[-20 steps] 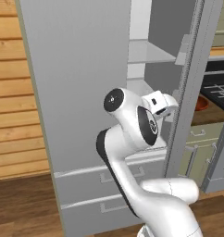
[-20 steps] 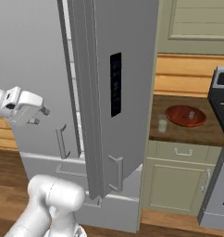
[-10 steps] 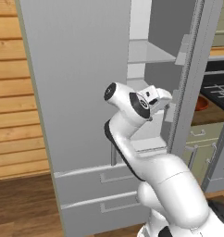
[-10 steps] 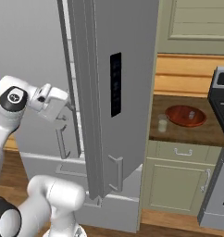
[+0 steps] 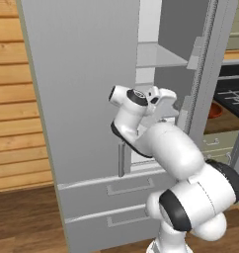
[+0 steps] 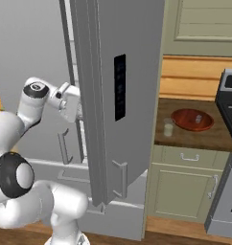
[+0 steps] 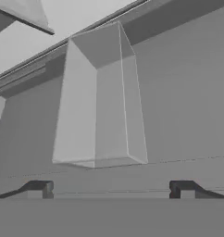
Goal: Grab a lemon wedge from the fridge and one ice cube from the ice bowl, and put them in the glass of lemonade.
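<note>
The tall grey fridge (image 5: 82, 89) has its left door shut and its right door (image 6: 118, 95) swung open. My gripper (image 5: 167, 103) reaches into the gap between the doors, below a pale shelf (image 5: 158, 55), and shows from the other side as the gripper (image 6: 74, 104). In the hand view the gripper (image 7: 111, 190) is open, its fingertips (image 7: 40, 189) wide apart with nothing between them. They face a clear box-shaped bin (image 7: 100, 102) on a grey inner wall. The lemon wedge is hidden. The glass of lemonade (image 6: 168, 128) stands beside the reddish-brown ice bowl (image 6: 192, 119) on the counter.
Two fridge drawers (image 5: 116, 197) lie below the doors. A beige cabinet (image 6: 185, 177) carries the wooden counter, with a dark stove (image 6: 230, 124) at its right. The open door stands between my arm and the counter. Wood panelling (image 5: 13, 99) lines the left wall.
My arm has swung forward and right toward the fridge opening, carrying the hand from outside the left door into the gap between the doors. The gripper stays open.
</note>
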